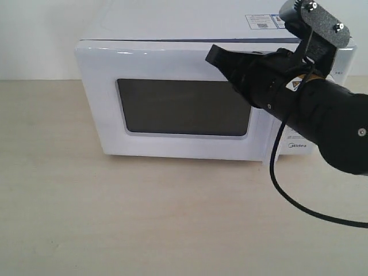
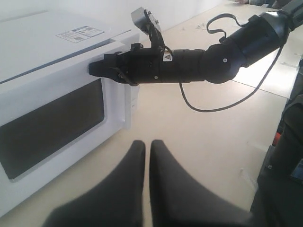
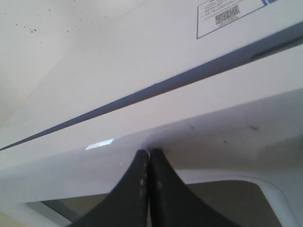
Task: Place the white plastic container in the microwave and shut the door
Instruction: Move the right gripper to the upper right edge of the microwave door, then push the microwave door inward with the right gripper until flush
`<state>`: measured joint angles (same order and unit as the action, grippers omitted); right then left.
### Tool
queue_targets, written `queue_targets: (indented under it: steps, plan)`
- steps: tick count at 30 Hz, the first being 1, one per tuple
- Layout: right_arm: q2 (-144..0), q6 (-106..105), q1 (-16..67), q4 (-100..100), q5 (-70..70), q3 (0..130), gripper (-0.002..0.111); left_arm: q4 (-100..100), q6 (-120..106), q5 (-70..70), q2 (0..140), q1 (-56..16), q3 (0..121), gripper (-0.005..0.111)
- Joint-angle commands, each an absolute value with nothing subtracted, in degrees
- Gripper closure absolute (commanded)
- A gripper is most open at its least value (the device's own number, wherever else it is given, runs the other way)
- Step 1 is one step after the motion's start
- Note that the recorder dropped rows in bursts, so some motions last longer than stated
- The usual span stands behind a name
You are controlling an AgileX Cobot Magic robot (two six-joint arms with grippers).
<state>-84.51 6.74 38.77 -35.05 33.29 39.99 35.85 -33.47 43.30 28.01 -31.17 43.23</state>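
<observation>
The microwave [image 1: 172, 29] stands on the table with its door [image 1: 100, 115] slightly ajar and its dark window [image 1: 184, 106] facing me. My right gripper [image 1: 211, 54] is shut with nothing in it, its tips touching the door's upper edge near the handle side; the same contact shows in the right wrist view [image 3: 148, 152] and the left wrist view [image 2: 92, 68]. My left gripper [image 2: 147, 144] is shut and empty, held above the table in front of the microwave, and is out of the exterior view. The white plastic container is out of view.
The door's vertical bar handle [image 2: 128, 106] sits just below the right arm. A black cable [image 1: 287, 195] hangs from the right arm in a loop above the beige table [image 1: 144, 218]. Stickers [image 1: 261, 21] lie on the microwave top. Dark equipment [image 2: 284, 161] stands beside the table.
</observation>
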Motion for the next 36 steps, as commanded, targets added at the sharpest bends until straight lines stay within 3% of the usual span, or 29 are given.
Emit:
queue_targets:
  steps: [1, 27, 32, 36]
  plan:
    - [-85.5, 0.3, 38.2, -40.0, 34.4, 42.1, 0.108, 36.7, -33.0, 43.4, 27.8, -31.4, 42.9, 0.102]
    - [-82.6, -12.5, 35.2, -43.9, 25.0, 46.4, 0.108, 36.7, -33.0, 43.3, 27.8, -31.4, 42.9, 0.102]
    - [-77.0, -19.5, 36.7, -43.9, 16.7, 46.3, 0.108, 36.7, -33.0, 43.3, 27.8, -31.4, 42.9, 0.102]
    - [-71.4, -23.1, 36.5, -43.9, 0.5, 46.1, 0.108, 36.7, -33.0, 43.3, 27.8, -31.4, 42.9, 0.102]
